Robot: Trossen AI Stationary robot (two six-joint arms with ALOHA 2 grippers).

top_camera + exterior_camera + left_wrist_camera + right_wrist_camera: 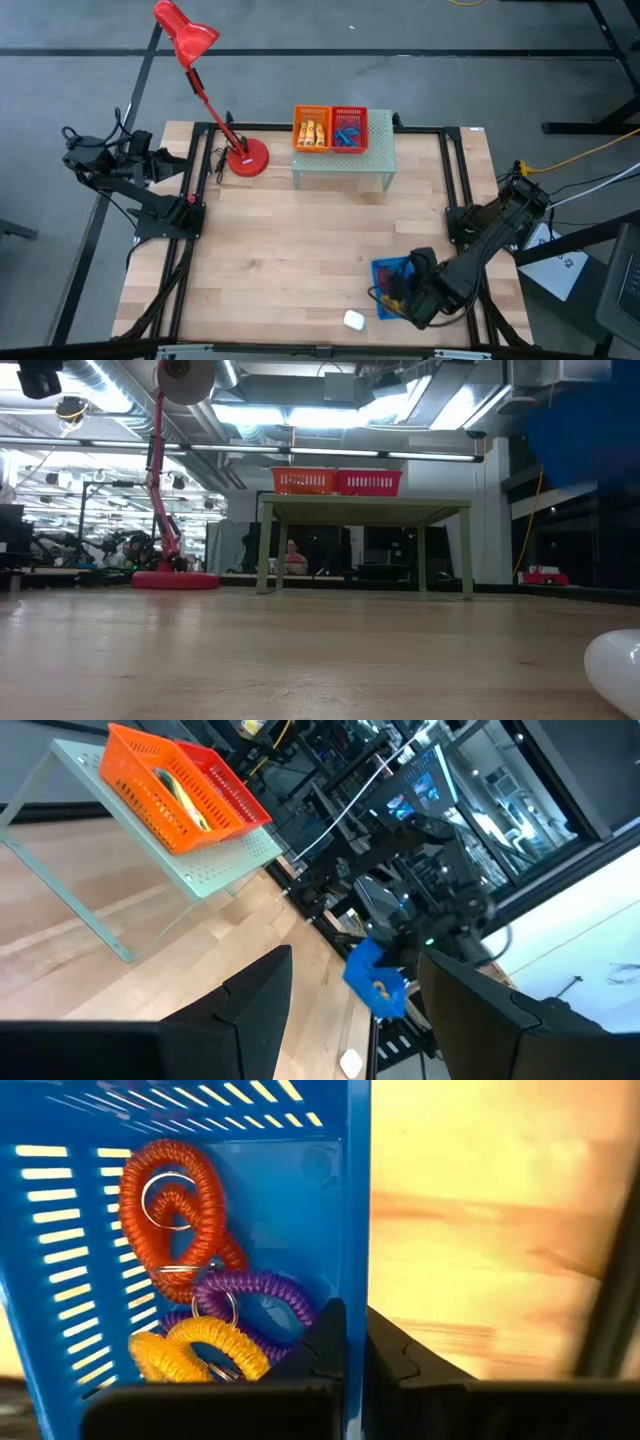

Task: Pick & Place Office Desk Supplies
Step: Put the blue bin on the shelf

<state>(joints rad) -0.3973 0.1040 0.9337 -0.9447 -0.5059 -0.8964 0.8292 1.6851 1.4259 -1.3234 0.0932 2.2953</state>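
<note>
Nearest the front edge of the table (pixel 300 270), on the right side, the right gripper (pixel 352 1342) has its two fingers pinched on the side wall of the blue mesh basket (pixel 392 283); the right wrist view shows that wall running between them. Inside lie coiled loops: an orange-red one (pixel 170 1210), a purple one (pixel 255 1305) and a yellow one (pixel 195 1345), bunched in a corner. The left wrist view shows the basket (pixel 375 980) apparently lifted and tipped, so I judge this a carry in hand, with the basket's long side running roughly front to back on the table. A small white object (pixel 354 320) lies just beside it, nearer the edge; what it is I cannot tell.

Farther back, centred, the pale green riser (pixel 345 160) carries the orange basket (pixel 311 129), with yellow tubes (pixel 312 132) inside lying front to back, and touching it the red basket (pixel 349 129) holding blue loops (pixel 346 133). Both stand side by side, long axes front to back.

The next move, I'd guess, calls for carrying the blue basket level toward the riser and setting it beside the red one. The red lamp (pixel 245 158) stands at the back left.

The left gripper (pixel 355 1005) waits at the far left, fingers spread, holding nothing.
</note>
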